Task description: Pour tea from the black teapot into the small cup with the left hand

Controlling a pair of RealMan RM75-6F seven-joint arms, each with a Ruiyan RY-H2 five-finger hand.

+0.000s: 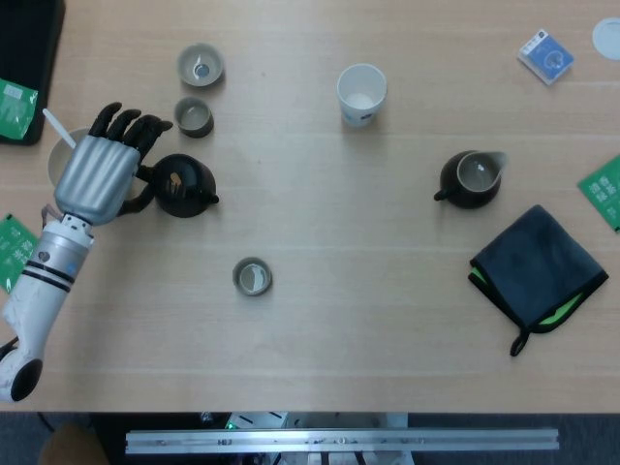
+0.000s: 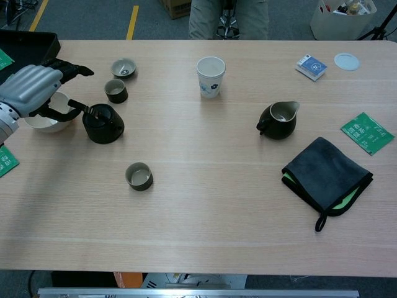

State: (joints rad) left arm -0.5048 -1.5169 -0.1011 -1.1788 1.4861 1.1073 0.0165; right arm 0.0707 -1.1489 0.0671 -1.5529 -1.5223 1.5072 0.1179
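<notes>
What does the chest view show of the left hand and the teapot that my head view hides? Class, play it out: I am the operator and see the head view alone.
Observer: The left hand hovers clear of the table, fingers stretched out behind and left of the teapot, not round it.
Operator: And the thumb?
Observer: It curls down beside the teapot's handle; I cannot tell whether it touches.
Operator: What lies under the hand?
Observer: A pale bowl stands on the table there, left of the teapot.
</notes>
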